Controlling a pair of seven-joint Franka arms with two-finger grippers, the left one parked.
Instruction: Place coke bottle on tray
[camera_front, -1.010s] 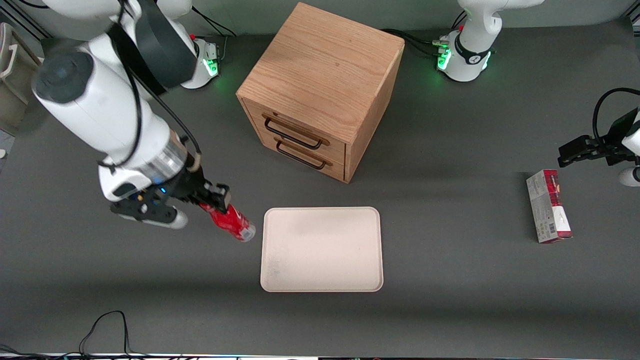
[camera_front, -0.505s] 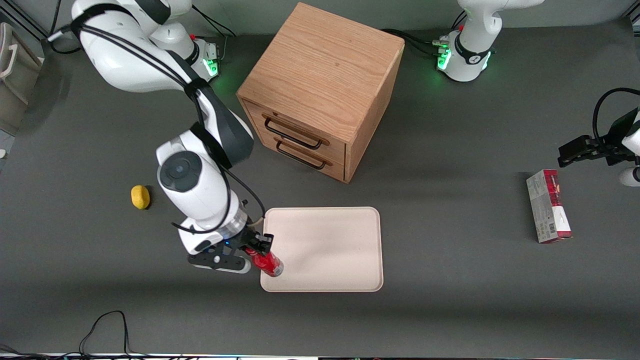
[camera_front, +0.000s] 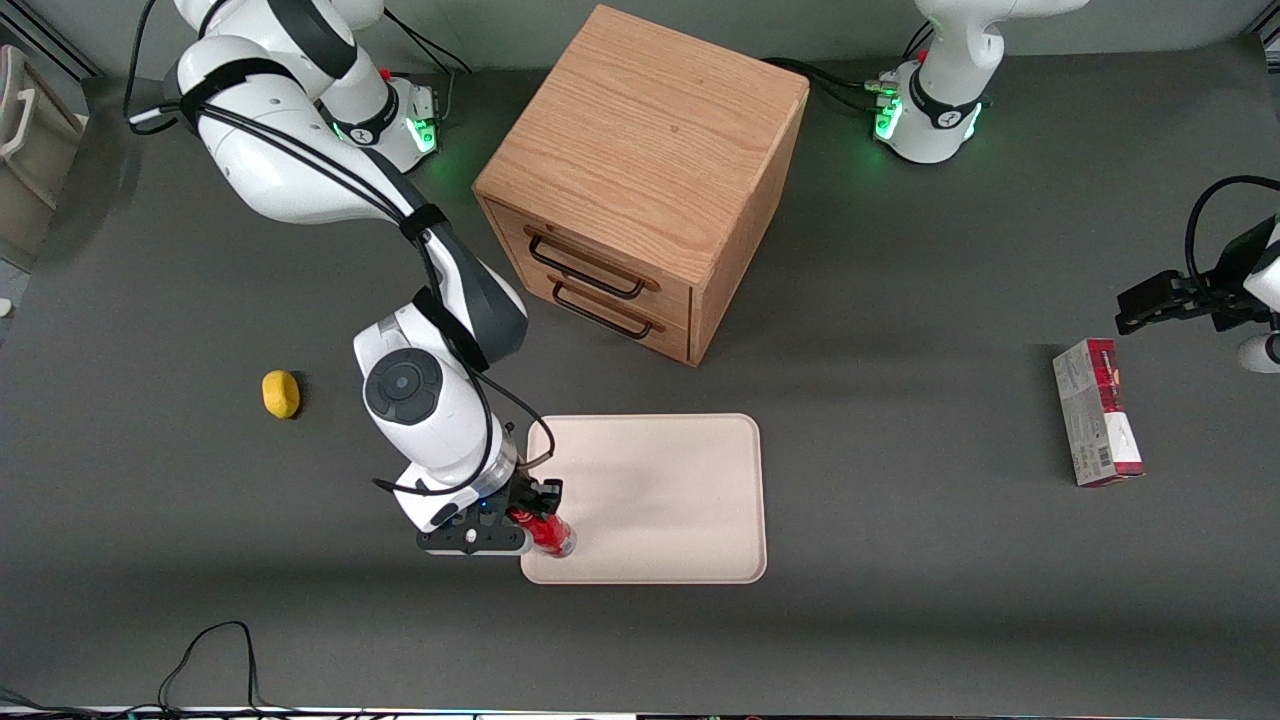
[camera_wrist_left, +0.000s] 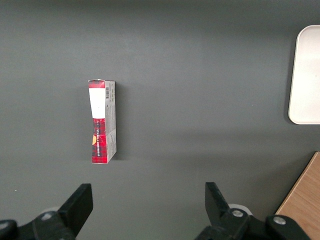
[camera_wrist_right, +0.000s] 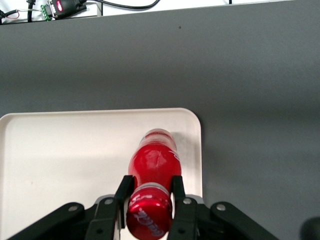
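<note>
One claw (camera_front: 532, 508) works here, and it is clenched on the coke bottle (camera_front: 548, 532) near the cap end, its fingers (camera_wrist_right: 176, 192) pressing on both sides of the neck. Compared with one second ago, when the bottle was carried over the bare surface (camera_front: 900, 560) beside the tray (camera_front: 680, 500), the arm has moved it over the tray's corner nearest the front camera, at the working arm's end. Half a second ago it was almost there, so the motion is slowing. The bottle's base seems to touch the tray, but I cannot be sure. I judge that lowering and release remain. A yellow object (camera_front: 280, 394) is now uncovered.
</note>
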